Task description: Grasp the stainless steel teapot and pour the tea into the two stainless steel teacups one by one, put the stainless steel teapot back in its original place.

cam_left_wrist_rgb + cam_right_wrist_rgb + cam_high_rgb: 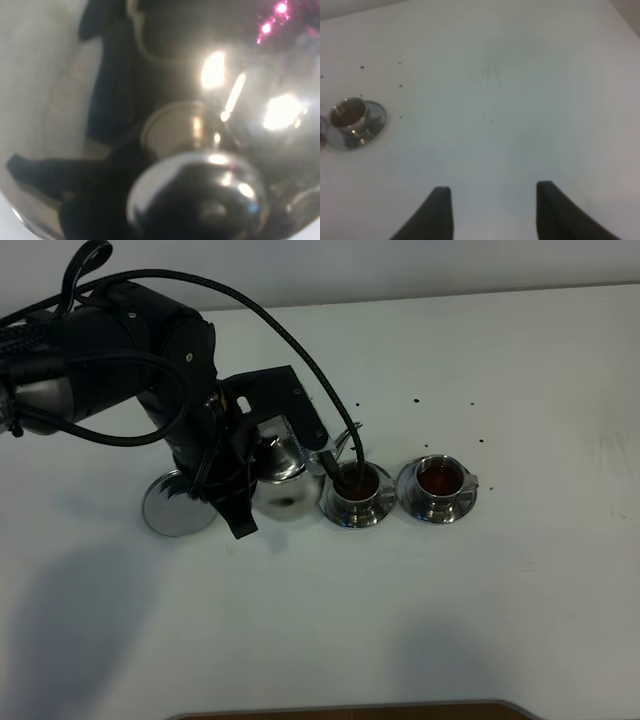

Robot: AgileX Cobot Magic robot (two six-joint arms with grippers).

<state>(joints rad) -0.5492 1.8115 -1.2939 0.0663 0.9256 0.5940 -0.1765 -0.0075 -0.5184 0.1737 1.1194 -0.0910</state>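
ITEM: stainless steel teapot [283, 478]. Polished, rounded body with domed lid and lid knob [197, 200]; thin curved spout [340, 462]. Location: held above the white bench [420, 620], about level, spout end raised behind the near teacup [357, 492], clear of its bowl. Just right of its empty round saucer [178, 506], which sits on the bench under the arm.

HOLDER: left gripper [232, 472]. Jaws clenched, apparently on the teapot's handle side; the exact contact is hidden behind the arm. The left wrist view is filled by the pot's mirrored lid.

HANDLING (judged): rigid, not fragile, but slick; polished steel offers little friction. Weight moderate and shifting as the liquid moves, so the pot may swing about the grip. Best hold is the loop handle, squarely across it; the body is too round and smooth, the spout too thin.

RELATED ITEMS: near teacup holds dark reddish tea on its saucer. Far teacup [439, 484], likewise filled, on its saucer [372, 125], just beside the first. Small dark specks [417, 401] on the bench beyond the cups.

IDLE: right gripper [492, 210]. Jaws apart, nothing between them, over bare bench, well apart from the cups.
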